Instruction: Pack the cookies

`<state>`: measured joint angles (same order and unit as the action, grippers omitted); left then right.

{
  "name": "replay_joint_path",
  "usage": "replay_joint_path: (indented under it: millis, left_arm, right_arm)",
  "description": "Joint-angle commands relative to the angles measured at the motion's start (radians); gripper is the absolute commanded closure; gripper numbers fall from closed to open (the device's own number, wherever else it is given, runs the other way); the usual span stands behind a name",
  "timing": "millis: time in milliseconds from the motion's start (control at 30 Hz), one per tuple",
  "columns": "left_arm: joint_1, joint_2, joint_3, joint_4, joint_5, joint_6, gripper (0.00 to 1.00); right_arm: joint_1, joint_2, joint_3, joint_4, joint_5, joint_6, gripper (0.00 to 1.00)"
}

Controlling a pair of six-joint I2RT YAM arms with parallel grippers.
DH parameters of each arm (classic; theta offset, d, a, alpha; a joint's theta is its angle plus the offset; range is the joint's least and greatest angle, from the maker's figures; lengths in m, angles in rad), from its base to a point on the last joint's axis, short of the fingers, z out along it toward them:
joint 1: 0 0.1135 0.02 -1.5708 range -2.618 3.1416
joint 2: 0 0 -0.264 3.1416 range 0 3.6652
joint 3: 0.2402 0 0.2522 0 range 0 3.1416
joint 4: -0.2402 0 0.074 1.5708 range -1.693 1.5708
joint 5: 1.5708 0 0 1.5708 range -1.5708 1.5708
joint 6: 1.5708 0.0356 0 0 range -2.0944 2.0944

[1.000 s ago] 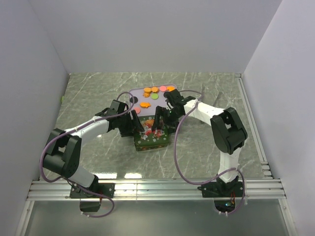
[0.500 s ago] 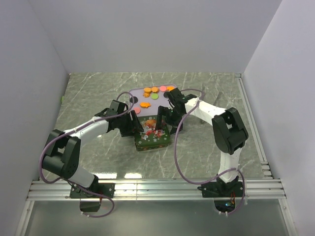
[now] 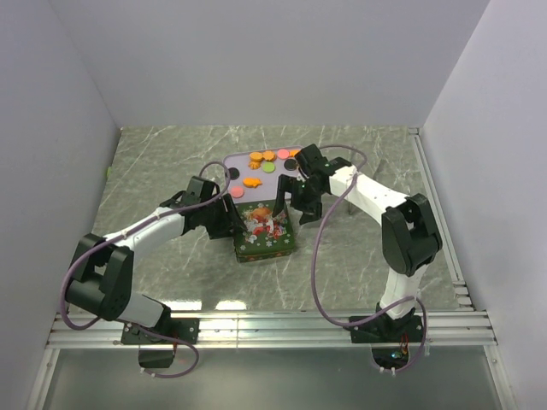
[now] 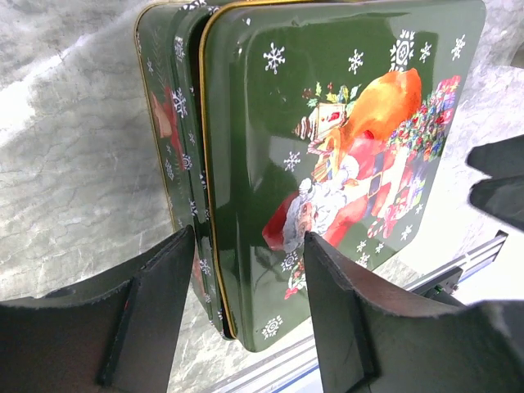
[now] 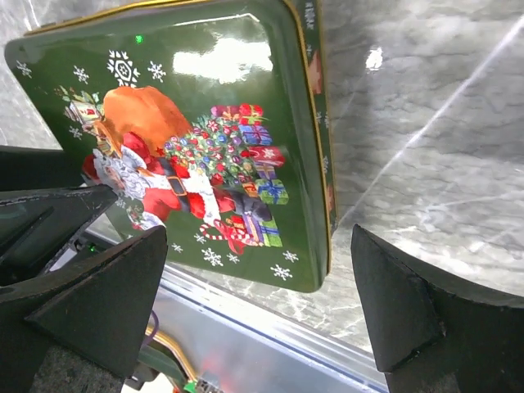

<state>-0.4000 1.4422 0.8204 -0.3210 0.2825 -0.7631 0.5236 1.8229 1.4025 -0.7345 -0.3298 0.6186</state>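
Handling cookies point(image 3: 268, 155): likely light, brittle; pinch by edges.
Left tool point(image 4: 249, 236): apart astride tin point(image 4: 344, 123) lid.
Right tool point(image 5: 258, 236): wide apart.

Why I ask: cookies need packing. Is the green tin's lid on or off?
On: the Santa-printed lid covers the base; no interior shows.

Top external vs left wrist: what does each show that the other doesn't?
Top external only: the cookies on a lavender tray behind the tin, and both arms, with the right tool at the tin's right side. Left wrist only: the Santa picture readable on the lid, the gold rim, and the left tool open at the tin's edge. Both: the green tin, lid on, and the marble table.
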Motion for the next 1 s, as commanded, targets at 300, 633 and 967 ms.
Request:
replay_joint_path:
  millis: [300, 633, 967]
  left_arm:
    - [0.013, -0.036, 0.0, -0.009, -0.011, 0.019, 0.4]
    - [0.018, -0.02, 0.017, -0.013, -0.006, 0.03, 0.4]
    - [0.02, -0.006, 0.019, 0.007, 0.004, 0.019, 0.26]
  right_arm:
    - [-0.119, -0.099, -0.075, -0.01, 0.144, -0.016, 0.29]
    - [-0.099, 0.001, -0.099, 0.046, 0.118, -0.025, 0.66]
    - [-0.031, 0.053, -0.077, 0.058, 0.084, -0.005, 0.75]
